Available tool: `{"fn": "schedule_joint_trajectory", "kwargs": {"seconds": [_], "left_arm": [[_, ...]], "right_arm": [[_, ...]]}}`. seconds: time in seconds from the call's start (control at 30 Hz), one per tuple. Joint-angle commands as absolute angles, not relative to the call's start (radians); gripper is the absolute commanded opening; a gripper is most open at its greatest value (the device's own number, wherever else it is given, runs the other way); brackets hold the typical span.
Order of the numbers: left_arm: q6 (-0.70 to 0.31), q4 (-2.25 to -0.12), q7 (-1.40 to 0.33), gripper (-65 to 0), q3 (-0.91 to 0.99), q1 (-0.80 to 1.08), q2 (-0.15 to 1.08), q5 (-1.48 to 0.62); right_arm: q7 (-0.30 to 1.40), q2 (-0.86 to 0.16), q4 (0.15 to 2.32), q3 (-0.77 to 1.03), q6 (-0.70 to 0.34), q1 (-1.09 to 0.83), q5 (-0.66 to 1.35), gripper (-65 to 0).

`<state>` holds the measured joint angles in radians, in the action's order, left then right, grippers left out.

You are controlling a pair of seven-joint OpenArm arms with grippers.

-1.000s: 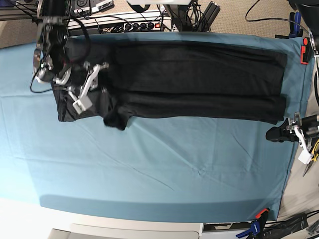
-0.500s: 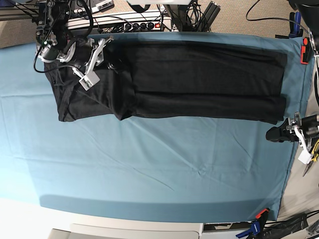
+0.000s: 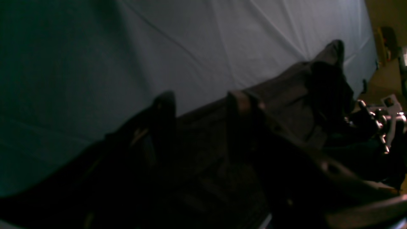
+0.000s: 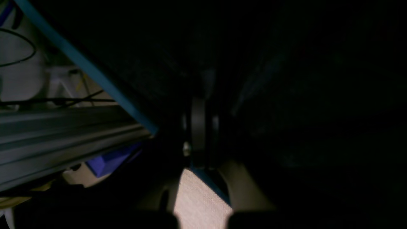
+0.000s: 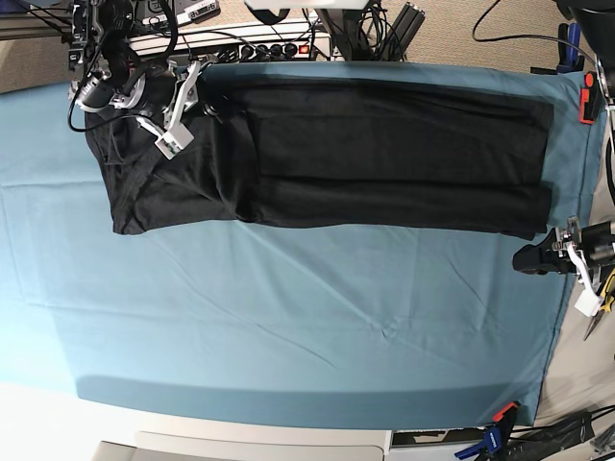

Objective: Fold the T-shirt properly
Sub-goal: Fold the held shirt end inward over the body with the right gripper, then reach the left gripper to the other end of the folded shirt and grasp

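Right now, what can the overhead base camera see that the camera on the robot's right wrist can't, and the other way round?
Only the base view shows the whole black T-shirt spread on the teal table cloth, plus the left end effector parked off the cloth's edge. Only the right wrist view shows the right end effector close up, shut on dark fabric, and a metal rail beneath. Both show the shirt and teal cloth.

Black T-shirt (image 5: 384, 158) spread long and flat across the far side of a teal cloth (image 5: 288, 327). Right gripper (image 5: 197, 96) held well above the table at the shirt's far corner, fingers pinched together on the fabric. Left gripper (image 5: 527, 259) raised above the cloth's other edge, just beside the shirt's near corner.
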<state>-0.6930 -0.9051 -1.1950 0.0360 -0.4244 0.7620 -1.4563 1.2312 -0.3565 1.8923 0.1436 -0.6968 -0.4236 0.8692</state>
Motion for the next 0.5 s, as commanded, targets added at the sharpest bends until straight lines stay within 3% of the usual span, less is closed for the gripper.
{"fn": "schedule_joint_trajectory", "kwargs": {"seconds": [0.0,0.2,0.33,0.37,0.47], "left_arm": [[-0.698,-0.918,-1.177,-37.5,0.045,-0.448,0.787,-1.484],[-0.698,-0.918,-1.177,-37.5,0.044,-0.448,0.787,-1.484],[-0.698,-0.918,-1.139,-37.5,0.044,-0.442,0.788,-1.446],[-0.698,-0.918,-1.135,-37.4,0.044,-0.442,0.788,-1.437],[-0.698,-0.918,-1.122,-37.5,0.044,-0.443,0.79,-1.422]], "right_arm": [[1.23,-0.369,1.91,0.15,-0.698,-0.421,0.885,-65.0],[1.214,-0.368,1.911,0.15,-0.698,-0.421,0.889,-65.0],[1.191,-0.368,1.911,0.151,-0.698,-0.422,0.894,-33.3],[1.175,-0.368,1.911,0.152,-0.698,-0.422,0.894,-30.5],[1.127,-0.368,1.914,0.153,-0.698,-0.421,0.894,-30.2]]}}
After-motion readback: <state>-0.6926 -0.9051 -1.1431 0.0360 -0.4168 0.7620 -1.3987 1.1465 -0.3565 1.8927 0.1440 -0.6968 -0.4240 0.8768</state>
